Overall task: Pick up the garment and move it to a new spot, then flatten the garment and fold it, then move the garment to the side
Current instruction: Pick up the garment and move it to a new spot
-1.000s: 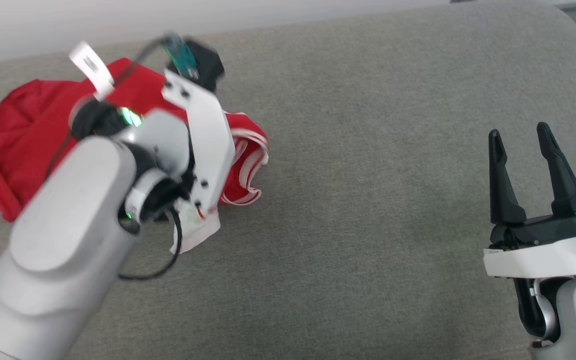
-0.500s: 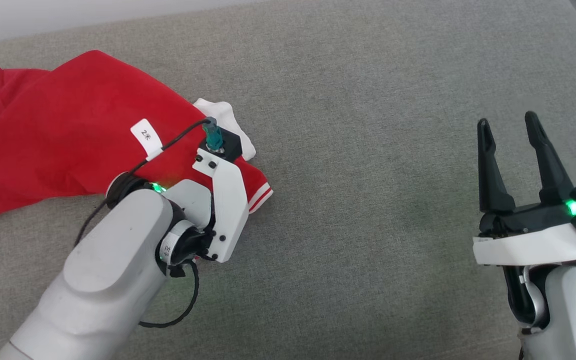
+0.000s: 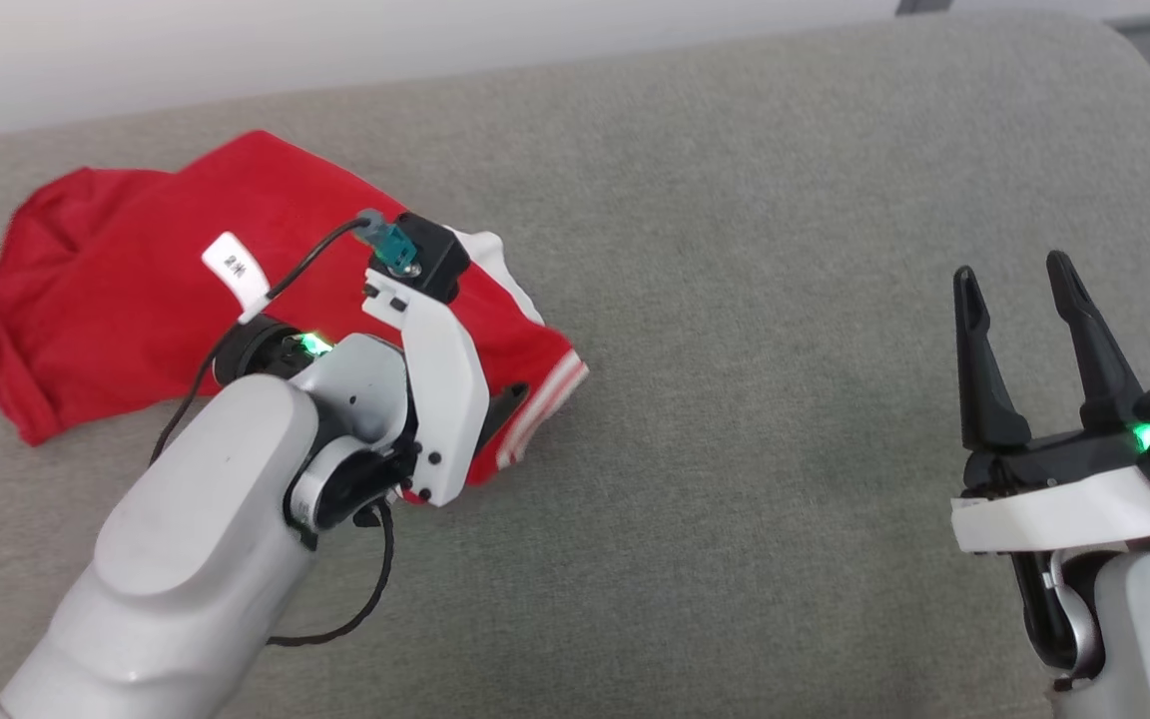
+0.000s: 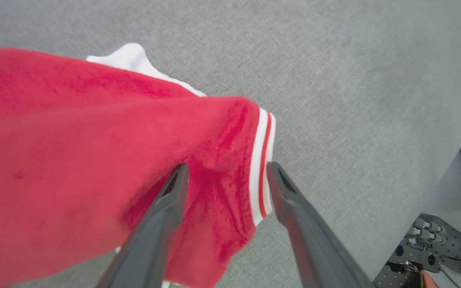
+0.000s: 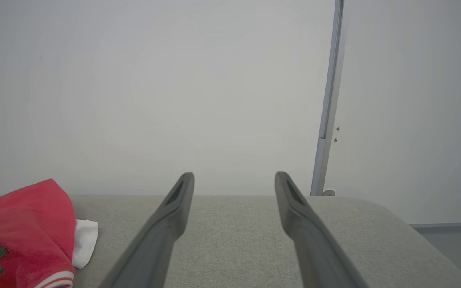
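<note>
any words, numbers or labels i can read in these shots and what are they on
White tag on the black cable: a few dark marks, too small and blurred to read.
The garment: no readable print, brand or label on the fabric that faces the cameras, just white-and-red stripe trim.
So no text here can be quoted.
</note>
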Controlling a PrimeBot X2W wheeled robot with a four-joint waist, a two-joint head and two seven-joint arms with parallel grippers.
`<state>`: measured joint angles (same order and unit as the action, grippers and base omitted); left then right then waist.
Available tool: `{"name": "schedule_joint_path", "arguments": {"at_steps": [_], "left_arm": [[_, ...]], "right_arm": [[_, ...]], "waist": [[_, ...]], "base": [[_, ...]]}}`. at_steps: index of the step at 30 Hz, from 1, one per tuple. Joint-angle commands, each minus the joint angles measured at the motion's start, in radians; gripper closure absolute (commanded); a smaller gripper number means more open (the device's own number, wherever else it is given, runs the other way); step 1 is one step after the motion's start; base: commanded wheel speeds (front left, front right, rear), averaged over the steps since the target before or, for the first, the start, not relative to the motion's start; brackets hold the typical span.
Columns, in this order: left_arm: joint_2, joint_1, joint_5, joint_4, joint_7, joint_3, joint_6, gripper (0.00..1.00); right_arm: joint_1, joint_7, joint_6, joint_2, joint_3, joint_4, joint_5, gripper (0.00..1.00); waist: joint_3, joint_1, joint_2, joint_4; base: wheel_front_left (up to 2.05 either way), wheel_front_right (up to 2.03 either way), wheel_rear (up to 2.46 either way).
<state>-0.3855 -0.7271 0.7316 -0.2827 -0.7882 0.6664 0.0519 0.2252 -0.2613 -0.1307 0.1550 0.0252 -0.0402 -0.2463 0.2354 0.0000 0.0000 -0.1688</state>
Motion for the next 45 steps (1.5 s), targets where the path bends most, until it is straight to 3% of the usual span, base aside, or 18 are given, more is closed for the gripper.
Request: {"name": "schedule_joint_path", "arguments": {"at_steps": [1, 11, 24, 35, 45], "left_arm": [[-0.012, 0.024, 0.006, 0.028, 0.026, -0.009, 0.005, 0.0], [-0.1, 0.159, -0.043, 0.185, 0.301, -0.09, -0.002, 0.0], [-0.173, 0.439, -0.123, 0.293, 0.768, -0.26, -0.124, 0.0], [-0.177, 0.66, -0.104, 0.288, 0.99, -0.347, -0.177, 0.0], [-0.148, 0.81, -0.106, 0.341, 1.053, -0.452, -0.186, 0.0]], "right_arm": [[-0.012, -0.005, 0.0, 0.005, -0.001, -0.002, 0.001, 0.0], [-0.061, -0.005, 0.0, 0.034, -0.006, -0.017, 0.005, 0.0], [-0.127, -0.005, 0.0, 0.054, -0.034, -0.046, 0.012, 0.0], [-0.154, -0.005, 0.0, 0.052, -0.067, -0.037, 0.026, 0.0], [-0.166, -0.005, 0.0, 0.044, -0.075, -0.026, 0.025, 0.0]], "waist": [[-0.031, 0.0, 0.0, 0.023], [-0.121, 0.0, 0.0, 0.078], [-0.185, 0.0, 0.0, 0.117], [-0.199, 0.0, 0.0, 0.156], [-0.205, 0.0, 0.0, 0.177]], "base": [[0.0, 0.0, 0.0], [0.0, 0.0, 0.0], [0.0, 0.0, 0.0], [0.0, 0.0, 0.0], [0.0, 0.0, 0.0]]}}
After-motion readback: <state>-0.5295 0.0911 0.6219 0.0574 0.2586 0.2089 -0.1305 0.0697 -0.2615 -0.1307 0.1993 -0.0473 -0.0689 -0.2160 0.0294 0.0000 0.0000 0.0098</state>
